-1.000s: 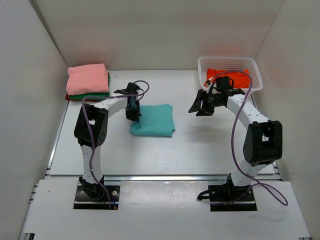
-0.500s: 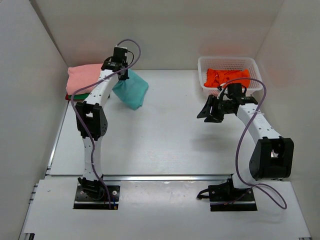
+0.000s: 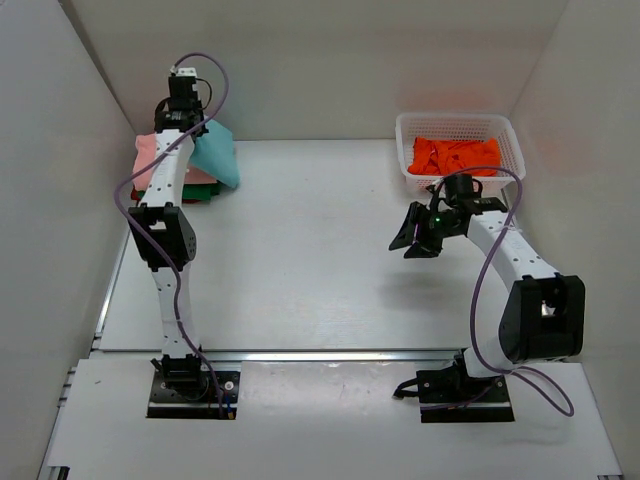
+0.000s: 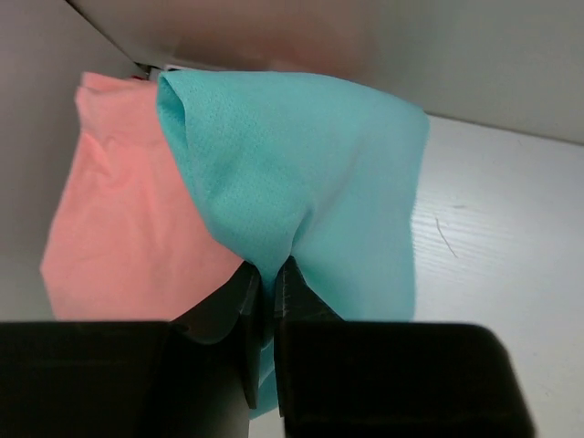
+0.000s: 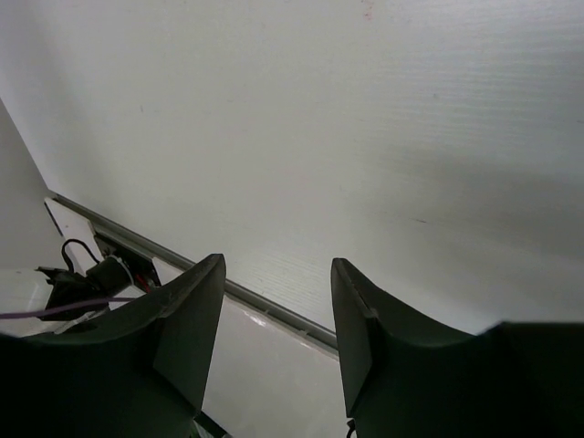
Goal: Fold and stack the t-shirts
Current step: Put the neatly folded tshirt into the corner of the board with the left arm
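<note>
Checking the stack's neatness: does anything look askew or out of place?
The teal shirt hangs bunched from the left gripper, partly over the pink shirt and partly past its right side, not lying flat. Nothing else stands out.

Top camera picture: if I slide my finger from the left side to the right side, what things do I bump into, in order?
salmon-pink t-shirt → teal t-shirt → white basket with the orange t-shirt inside it
</note>
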Motion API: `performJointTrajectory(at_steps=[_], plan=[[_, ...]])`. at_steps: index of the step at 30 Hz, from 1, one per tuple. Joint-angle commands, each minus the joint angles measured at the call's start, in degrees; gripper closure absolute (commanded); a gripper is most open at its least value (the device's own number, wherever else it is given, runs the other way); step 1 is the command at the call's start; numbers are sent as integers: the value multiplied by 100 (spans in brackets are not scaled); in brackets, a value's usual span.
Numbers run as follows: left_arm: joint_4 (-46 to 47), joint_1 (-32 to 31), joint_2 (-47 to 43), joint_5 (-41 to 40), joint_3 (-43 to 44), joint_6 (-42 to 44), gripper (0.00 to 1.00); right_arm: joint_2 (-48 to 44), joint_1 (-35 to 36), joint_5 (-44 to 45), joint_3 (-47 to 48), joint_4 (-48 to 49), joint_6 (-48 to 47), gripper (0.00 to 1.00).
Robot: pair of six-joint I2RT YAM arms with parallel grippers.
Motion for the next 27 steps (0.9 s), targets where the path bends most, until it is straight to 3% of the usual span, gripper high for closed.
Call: performJointTrajectory(at_steps=[1,27], plan=[[418,256,-491,144,327,56,100,-60,153,-33,-44,24,169,53],[814,1505,-105,539,485,-437,100,766,751,187,852,-151,556,54]])
